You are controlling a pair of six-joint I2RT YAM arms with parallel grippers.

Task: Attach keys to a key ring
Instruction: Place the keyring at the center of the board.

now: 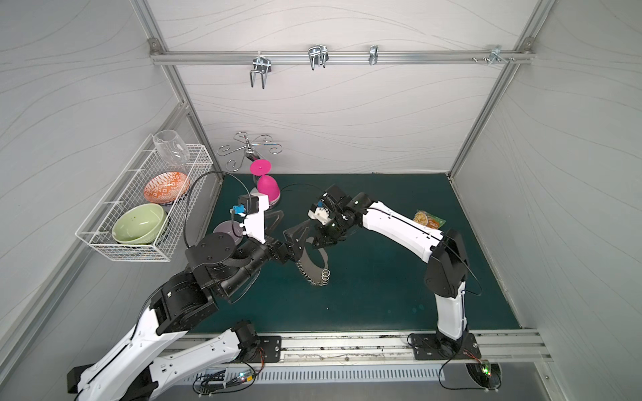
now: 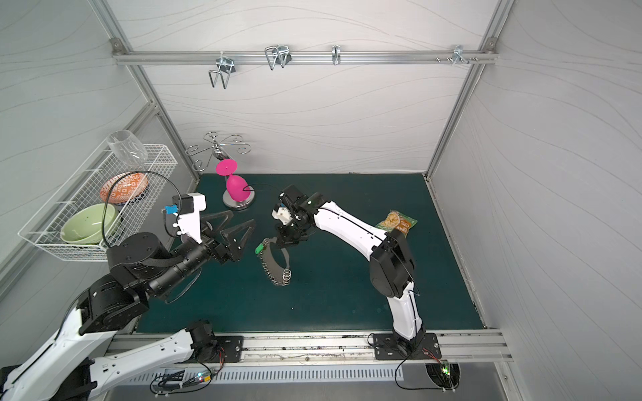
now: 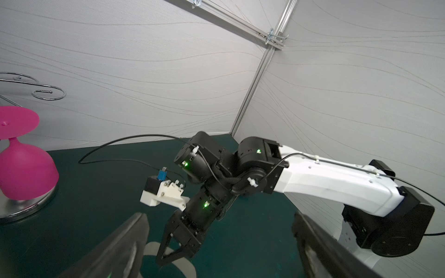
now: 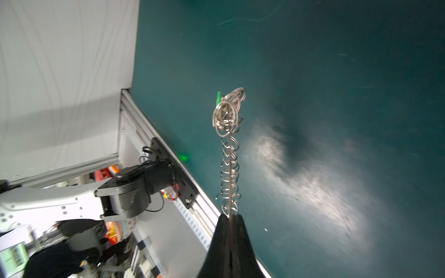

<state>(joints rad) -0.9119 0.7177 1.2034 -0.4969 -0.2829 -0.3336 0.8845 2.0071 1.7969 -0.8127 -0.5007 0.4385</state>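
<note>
At the centre of the green tabletop (image 2: 347,295), the right gripper (image 2: 283,241) clamps the flat grey oval key ring (image 2: 268,265), a small green plastic key (image 2: 258,248) at its left rim; the left gripper (image 2: 243,217) gapes open nearby.

Two white-shelled arms with black joints
Thin black cables run along the left arm (image 1: 118,354) and right arm (image 1: 396,225). Green lights dot the right's joints, and a blue connector (image 1: 238,209) sits at nine o'clock of the left's white camera mount (image 1: 256,222).
</note>
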